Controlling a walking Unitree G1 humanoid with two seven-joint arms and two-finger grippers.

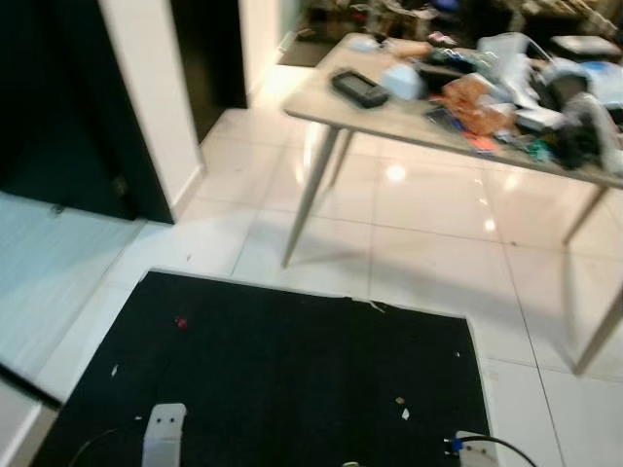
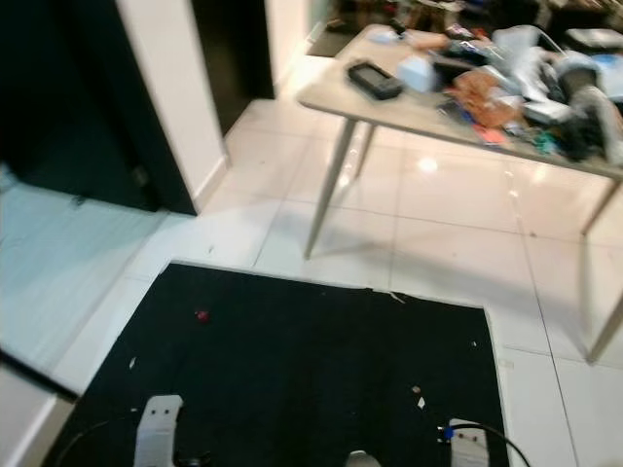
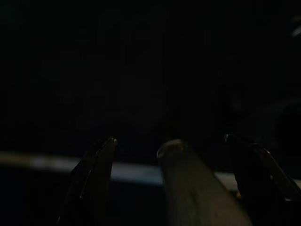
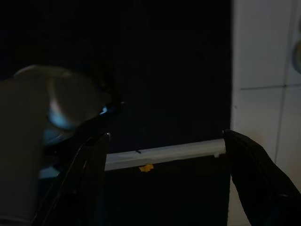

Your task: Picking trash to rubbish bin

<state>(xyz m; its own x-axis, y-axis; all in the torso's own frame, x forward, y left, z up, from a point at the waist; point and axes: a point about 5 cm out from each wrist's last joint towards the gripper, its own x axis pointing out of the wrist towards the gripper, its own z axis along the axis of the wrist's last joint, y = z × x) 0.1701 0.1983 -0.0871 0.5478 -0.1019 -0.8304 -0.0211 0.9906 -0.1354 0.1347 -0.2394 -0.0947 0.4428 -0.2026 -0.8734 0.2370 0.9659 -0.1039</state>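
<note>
Small bits of trash lie on a black mat (image 1: 282,370): a red bit (image 1: 180,322) at its left and white scraps (image 1: 406,413) at its right. Both silver arms hang low at the near edge, the left arm (image 1: 164,433) and the right arm (image 1: 475,449). In the dark left wrist view my left gripper (image 3: 169,138) is open with a grey rounded object between its fingers. My right gripper (image 4: 165,135) is open too, above the dark mat. A white strip (image 4: 164,153) and a small yellow scrap (image 4: 146,167) lie beyond its fingers.
A grey table (image 1: 389,115) on thin legs stands ahead at the right, piled with clutter, including a black device (image 1: 358,88). White tiled floor (image 1: 438,253) surrounds the mat. A white wall corner (image 1: 156,107) and dark doorways stand at the left.
</note>
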